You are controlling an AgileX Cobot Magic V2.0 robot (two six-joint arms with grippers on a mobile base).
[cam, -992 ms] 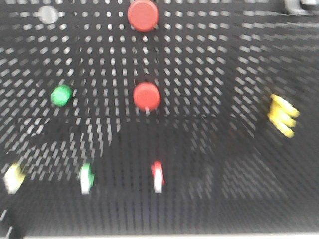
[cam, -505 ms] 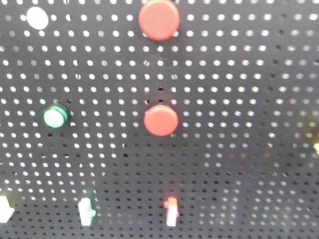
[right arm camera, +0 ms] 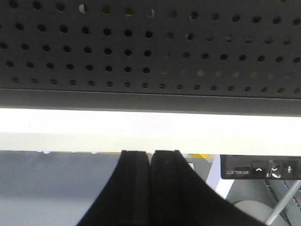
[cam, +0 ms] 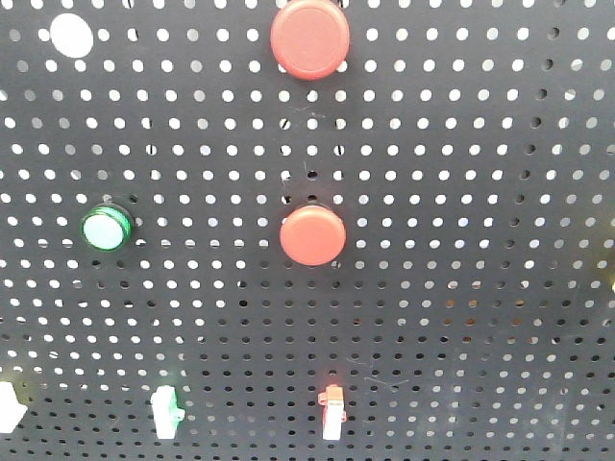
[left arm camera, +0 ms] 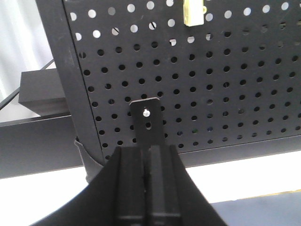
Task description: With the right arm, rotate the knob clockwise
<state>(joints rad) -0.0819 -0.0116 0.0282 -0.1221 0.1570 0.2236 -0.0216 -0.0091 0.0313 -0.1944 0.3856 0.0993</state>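
1 black metal pegboard (cam: pixel 452 163), punched with regular rows of small round holes, is seen to fill the front view. 2 smooth, round red fittings are mounted on it: 1 upper red cap (cam: pixel 309 36) at the pegboard's top edge and 1 middle red cap (cam: pixel 312 235) near the pegboard's centre. 1 glossy green button (cam: pixel 105 229) is set towards the pegboard's left side, and 1 flat white disc (cam: pixel 72 35) in its upper left corner. 3 small blocky switches are lined along the pegboard's bottom: 1 white switch (cam: pixel 8 405), 1 green-tipped switch (cam: pixel 165 413) and 1 red-tipped switch (cam: pixel 332 411). Which of these fittings is the knob cannot be told.

The left claw (left arm camera: pixel 147 149), matt black, is held closed on nothing, with only a thin seam between its fingers. It is placed before the pegboard's lower corner, where 1 black plate (left arm camera: pixel 147 123) is fastened by 1 screw (left arm camera: pixel 147 112). The right claw (right arm camera: pixel 150 153) is likewise closed on nothing, below the pegboard's bottom rail and the white table (right arm camera: pixel 141 125). Below the pegboard, 1 control panel (right arm camera: pixel 260 167) is marked "LOCTEK".
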